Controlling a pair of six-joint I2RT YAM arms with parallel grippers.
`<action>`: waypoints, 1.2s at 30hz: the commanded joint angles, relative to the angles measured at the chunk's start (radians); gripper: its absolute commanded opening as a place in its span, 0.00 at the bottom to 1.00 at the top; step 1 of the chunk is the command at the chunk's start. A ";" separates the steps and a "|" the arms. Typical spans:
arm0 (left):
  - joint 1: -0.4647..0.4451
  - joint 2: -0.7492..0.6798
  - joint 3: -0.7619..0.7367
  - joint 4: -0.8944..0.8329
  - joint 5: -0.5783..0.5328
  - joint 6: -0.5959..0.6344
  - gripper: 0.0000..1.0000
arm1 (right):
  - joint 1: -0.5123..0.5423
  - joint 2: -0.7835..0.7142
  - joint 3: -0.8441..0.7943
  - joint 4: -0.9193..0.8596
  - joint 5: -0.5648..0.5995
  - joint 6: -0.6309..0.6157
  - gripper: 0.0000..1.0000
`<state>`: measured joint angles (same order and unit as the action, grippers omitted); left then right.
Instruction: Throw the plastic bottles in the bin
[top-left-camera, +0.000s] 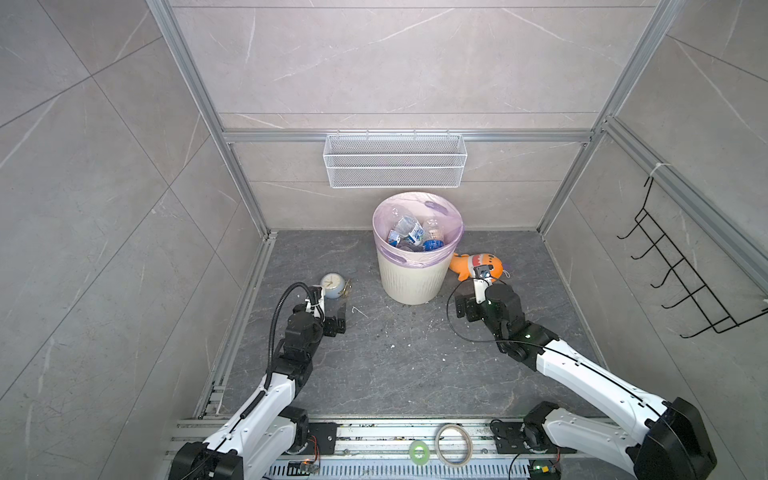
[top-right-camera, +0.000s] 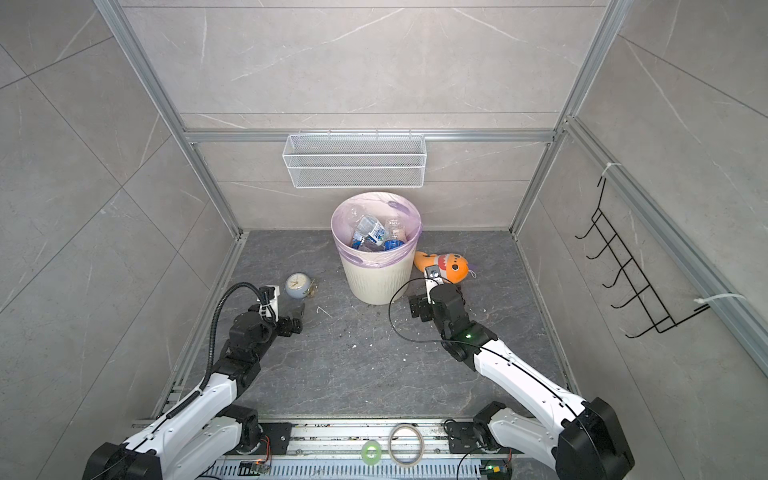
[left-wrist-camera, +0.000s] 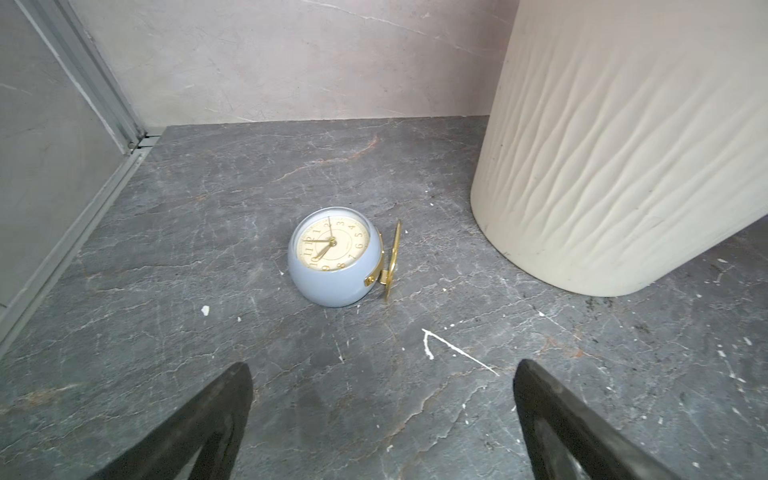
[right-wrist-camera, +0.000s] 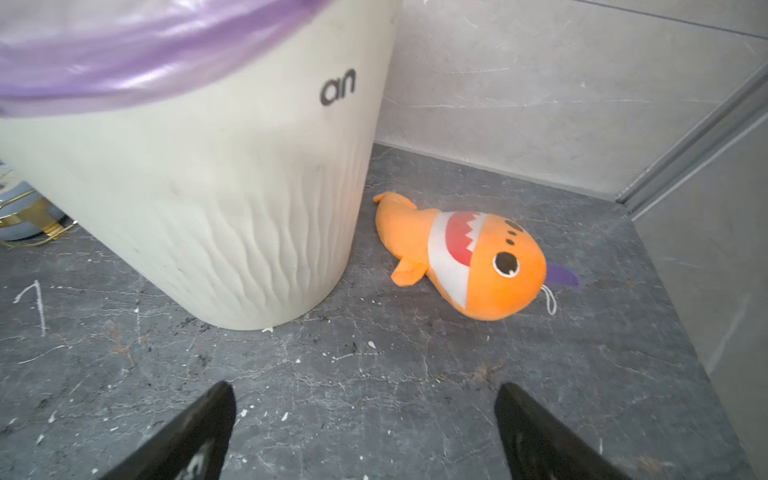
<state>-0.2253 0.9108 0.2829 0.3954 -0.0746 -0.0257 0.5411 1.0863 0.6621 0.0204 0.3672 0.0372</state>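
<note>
Setting: grey stone-look floor (top-left-camera: 395, 365) walled by pale marbled panels and aluminium framing, seen from above in both top views
Bin: the bin (top-left-camera: 411, 278) stands upright near the back wall, roughly centred, with its pale lilac liner (top-left-camera: 415, 257) folded over the rim; its ribbed cream wall fills part of each wrist view (left-wrist-camera: 623, 145) (right-wrist-camera: 208, 187)
Bottles: the plastic bottles (top-left-camera: 411, 235) lie piled inside the bin, clear bodies with blue and white labels; the same heap shows in a top view (top-right-camera: 376, 237); how many there are I cannot count
Bottles left outside: none visible on the floor in any view
Left gripper: the left gripper (left-wrist-camera: 382, 419) hovers low over bare floor with jaws spread wide and nothing between them, pointing toward the clock
Right gripper: the right gripper (right-wrist-camera: 365, 432) is likewise wide apart and empty, just to the right of the bin's base
Other objects: a round pale-blue clock (left-wrist-camera: 334, 257) lies to the left of the bin, an orange plush shark (right-wrist-camera: 469, 257) just beside the bin on its right, a white wire basket (top-left-camera: 395, 160) hangs on the back wall; none belongs in the bin
Progress: judging by the floor, the task looks finished, every bottle in sight being already in the bin
Remaining: probably nothing beyond pulling the arms back
</note>
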 joint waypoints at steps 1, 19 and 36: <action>0.041 0.022 -0.005 0.171 0.002 0.056 1.00 | -0.018 -0.015 -0.041 0.063 0.039 -0.019 1.00; 0.224 0.381 -0.031 0.452 0.123 0.099 1.00 | -0.057 -0.043 -0.152 0.194 0.027 -0.013 1.00; 0.354 0.589 0.057 0.488 0.359 0.065 1.00 | -0.140 0.030 -0.253 0.464 -0.068 -0.023 1.00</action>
<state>0.1184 1.4956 0.3138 0.8501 0.2207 0.0448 0.4198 1.0973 0.4313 0.3870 0.3351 0.0284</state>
